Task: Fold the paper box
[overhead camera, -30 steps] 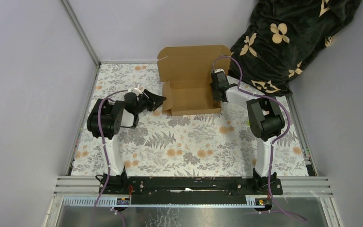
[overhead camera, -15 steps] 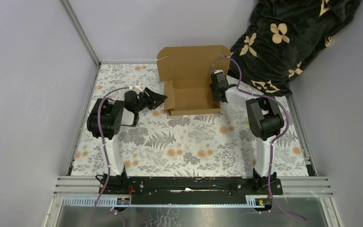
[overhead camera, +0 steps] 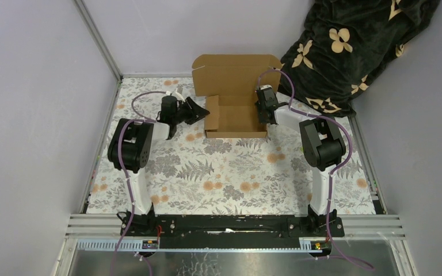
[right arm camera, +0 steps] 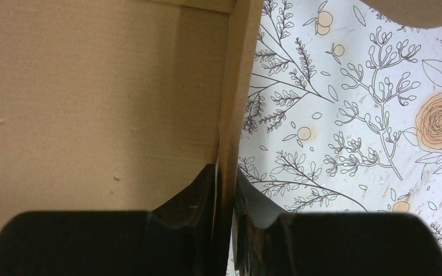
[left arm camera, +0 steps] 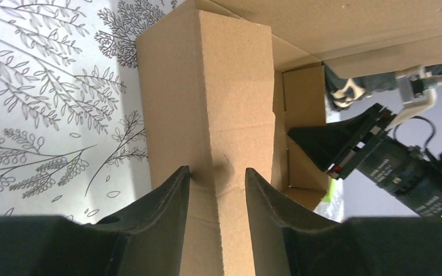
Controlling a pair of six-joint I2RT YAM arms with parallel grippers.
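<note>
The paper box [overhead camera: 236, 119] is brown cardboard at the back middle of the table, its lid panel [overhead camera: 236, 72] standing upright behind the shallow tray. My left gripper [overhead camera: 197, 111] is open at the box's left side. In the left wrist view its fingertips [left arm camera: 179, 175] rest against the raised left flap [left arm camera: 230, 86], with nothing pinched between them. My right gripper [overhead camera: 263, 108] is shut on the box's right wall. The right wrist view shows that thin wall [right arm camera: 239, 75] clamped edge-on between both fingers of that gripper [right arm camera: 225, 184].
A dark blanket with cream flowers [overhead camera: 351, 46] is heaped at the back right, close to the box. Grey walls and a metal rail [overhead camera: 101, 49] bound the floral table cover [overhead camera: 218, 178]. A small lime-green bit [left arm camera: 328, 192] shows beyond the box in the left wrist view.
My left gripper has moved back and to the right, and the left flap has gone from splayed outward to leaning inward over the tray. The right gripper kept its hold.
</note>
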